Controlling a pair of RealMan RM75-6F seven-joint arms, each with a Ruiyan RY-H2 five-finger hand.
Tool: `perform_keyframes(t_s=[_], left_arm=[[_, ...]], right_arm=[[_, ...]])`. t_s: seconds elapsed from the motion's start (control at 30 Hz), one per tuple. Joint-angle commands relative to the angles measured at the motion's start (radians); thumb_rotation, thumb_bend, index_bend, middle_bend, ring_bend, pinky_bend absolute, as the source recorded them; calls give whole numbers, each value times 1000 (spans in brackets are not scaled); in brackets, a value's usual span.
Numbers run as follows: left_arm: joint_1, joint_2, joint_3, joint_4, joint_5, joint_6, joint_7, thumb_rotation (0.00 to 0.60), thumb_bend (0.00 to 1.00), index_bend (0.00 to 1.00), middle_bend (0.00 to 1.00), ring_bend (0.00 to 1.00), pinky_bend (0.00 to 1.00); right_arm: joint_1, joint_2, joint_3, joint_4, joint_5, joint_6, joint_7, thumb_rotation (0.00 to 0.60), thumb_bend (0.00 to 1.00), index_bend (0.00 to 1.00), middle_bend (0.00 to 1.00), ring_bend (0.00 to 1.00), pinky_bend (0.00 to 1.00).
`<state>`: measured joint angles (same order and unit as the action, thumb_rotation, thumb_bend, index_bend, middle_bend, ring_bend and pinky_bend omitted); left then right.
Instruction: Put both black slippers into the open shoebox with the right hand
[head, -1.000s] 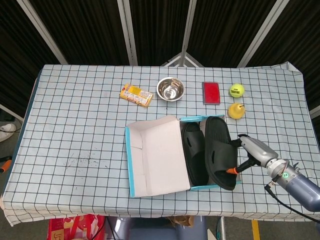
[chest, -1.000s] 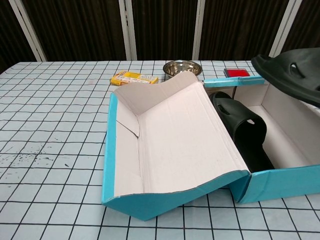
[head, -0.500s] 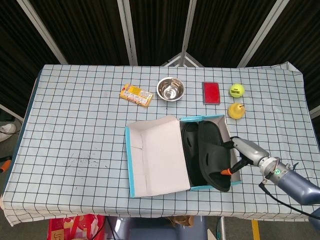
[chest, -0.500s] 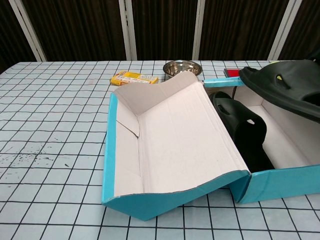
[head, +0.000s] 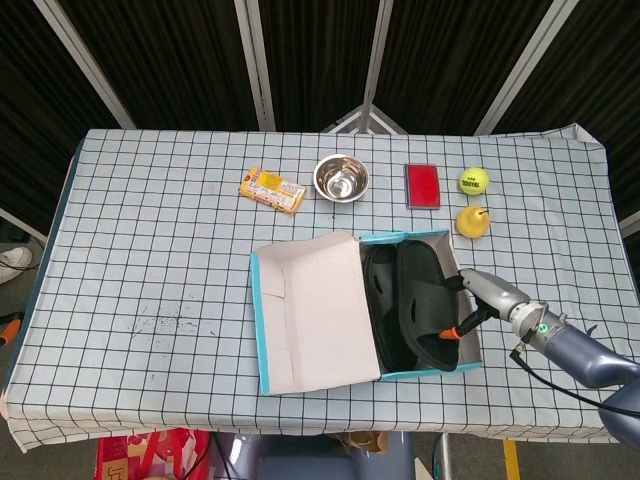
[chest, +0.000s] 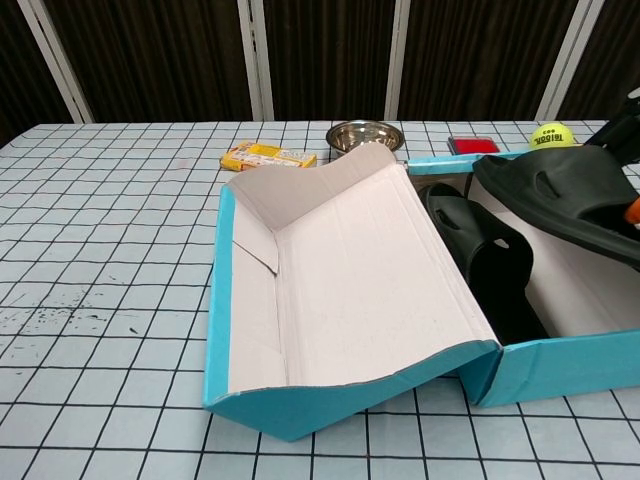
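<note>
Currently your right hand (head: 478, 305) has fingers clamped on the second slipper (head: 424, 305), above the shoebox (head: 300, 310). Beyond your fingers: tennis ball (head: 473, 180), print unreadable.

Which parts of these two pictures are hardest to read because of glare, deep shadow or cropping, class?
Head view: the round steel bowl carries bright glare; the two black rubber slippers merge into one dark mass at the open blue cardboard shoebox. Chest view: the right hand is cut off by the frame edge, and the box's white lid throws shadow over the inner slipper.
</note>
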<state>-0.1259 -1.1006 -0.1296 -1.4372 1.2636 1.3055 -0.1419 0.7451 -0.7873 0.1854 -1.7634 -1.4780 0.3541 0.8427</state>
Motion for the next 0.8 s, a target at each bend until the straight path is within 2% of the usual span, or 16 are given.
perform_keyframes(t_s=[0.03, 0.7, 0.73, 0.8], left_arm=[[-2, -2, 0, -1, -2, -2, 5, 600, 335, 23, 0, 0, 71], [-17, -15, -2, 5, -11, -23, 24, 600, 335, 23, 0, 0, 71], [-17, -15, -3, 6, -12, -24, 24, 600, 335, 23, 0, 0, 71], [-18, -16, -2, 6, -12, -25, 25, 600, 335, 23, 0, 0, 71]], right_arm=[[10, -11, -6, 14, -9, -6, 10, 600, 864, 739, 666, 275, 0], [54, -85, -60, 110, -42, -1, 30, 600, 864, 752, 666, 275, 0], [80, -91, -38, 109, 15, -39, 63, 600, 863, 753, 666, 275, 0], [79, -102, -45, 116, 14, -26, 22, 600, 864, 753, 666, 275, 0]])
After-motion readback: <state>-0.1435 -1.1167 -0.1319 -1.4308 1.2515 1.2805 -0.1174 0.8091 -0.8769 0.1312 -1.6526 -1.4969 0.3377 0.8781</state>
